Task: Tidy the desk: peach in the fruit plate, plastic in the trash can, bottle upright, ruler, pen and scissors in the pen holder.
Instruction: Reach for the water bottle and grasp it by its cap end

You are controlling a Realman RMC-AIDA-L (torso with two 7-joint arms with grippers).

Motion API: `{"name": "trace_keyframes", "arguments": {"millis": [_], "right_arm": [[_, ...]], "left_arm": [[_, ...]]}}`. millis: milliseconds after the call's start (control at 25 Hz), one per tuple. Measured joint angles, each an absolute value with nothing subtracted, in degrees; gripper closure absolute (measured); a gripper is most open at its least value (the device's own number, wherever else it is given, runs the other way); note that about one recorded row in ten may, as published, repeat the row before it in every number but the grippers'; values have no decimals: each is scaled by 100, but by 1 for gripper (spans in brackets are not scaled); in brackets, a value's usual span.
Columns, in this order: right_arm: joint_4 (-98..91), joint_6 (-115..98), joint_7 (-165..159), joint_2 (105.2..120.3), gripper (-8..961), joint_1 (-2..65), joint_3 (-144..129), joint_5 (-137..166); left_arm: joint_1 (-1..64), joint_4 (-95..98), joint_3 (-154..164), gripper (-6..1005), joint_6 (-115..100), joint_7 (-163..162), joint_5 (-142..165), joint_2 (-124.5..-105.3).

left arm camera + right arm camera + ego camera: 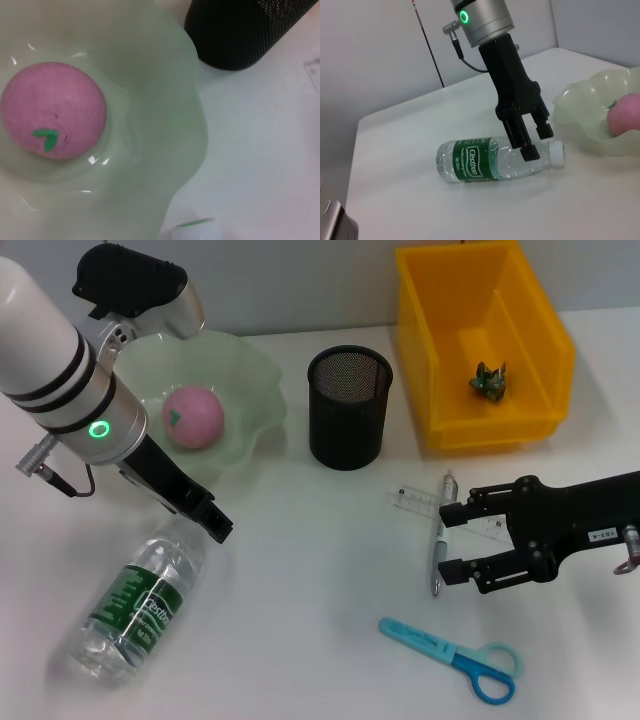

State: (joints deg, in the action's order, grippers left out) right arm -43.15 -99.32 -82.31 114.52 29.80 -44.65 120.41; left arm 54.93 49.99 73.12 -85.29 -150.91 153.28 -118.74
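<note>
The bottle [138,604] lies on its side on the desk [300,570], its green label reading "Cestbon" [472,161], white cap [556,152] toward the fruit plate [250,390]. The left gripper [536,142] hovers over the bottle's neck, fingers [527,147] apart, holding nothing. The peach [193,416] rests in the plate. The right gripper [452,542], jaws wide, straddles the pen [440,545] and clear ruler [415,502] near the black mesh pen holder [348,408]. Blue scissors [455,655] lie in front. Crumpled plastic [489,380] sits in the yellow bin [420,360].
</note>
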Motion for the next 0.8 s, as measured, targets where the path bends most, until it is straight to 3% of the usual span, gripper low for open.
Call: {"name": "trace_keyframes", "arguments": {"millis": [800], "right_arm": [[-4315, -9935, -8236, 11461, 181, 2997, -4426, 12041]], "left_arm": [[5520, 4976, 7261, 259, -8722, -14815, 14678, -11878]]}}
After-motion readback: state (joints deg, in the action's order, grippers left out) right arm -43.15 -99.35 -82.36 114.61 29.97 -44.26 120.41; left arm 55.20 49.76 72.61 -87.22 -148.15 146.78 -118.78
